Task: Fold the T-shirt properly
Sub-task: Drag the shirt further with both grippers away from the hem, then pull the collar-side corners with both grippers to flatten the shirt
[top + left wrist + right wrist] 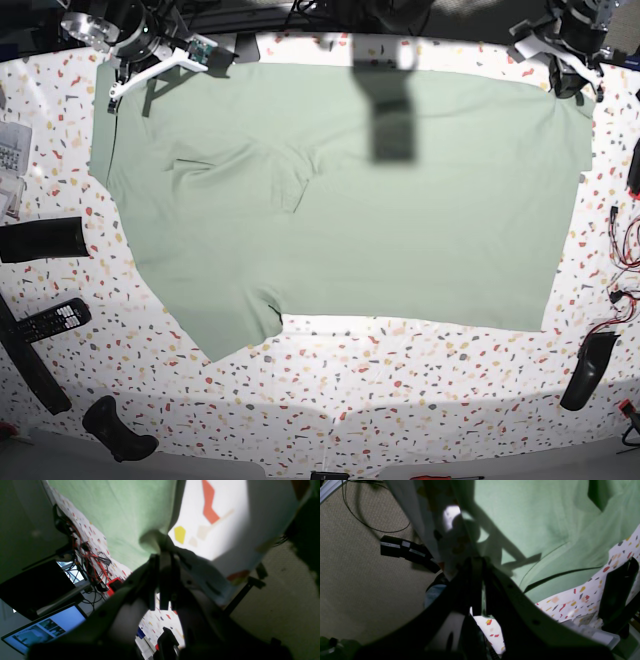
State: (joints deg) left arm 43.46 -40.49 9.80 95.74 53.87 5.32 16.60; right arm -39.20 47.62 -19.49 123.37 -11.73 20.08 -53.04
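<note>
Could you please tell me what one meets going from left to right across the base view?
Remote control → right end effector → T-shirt → left end effector → red wires.

The pale green T-shirt (360,200) is held up by its far corners over the speckled table, one short sleeve pointing toward the near edge.

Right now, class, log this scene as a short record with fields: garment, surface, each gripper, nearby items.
garment: T-shirt, pale green, held up by its far corners
surface: speckled table
left gripper: shut on the T-shirt at its far edge
right gripper: shut on the T-shirt at the other far corner
nearby items: remote control beside the shirt
</note>
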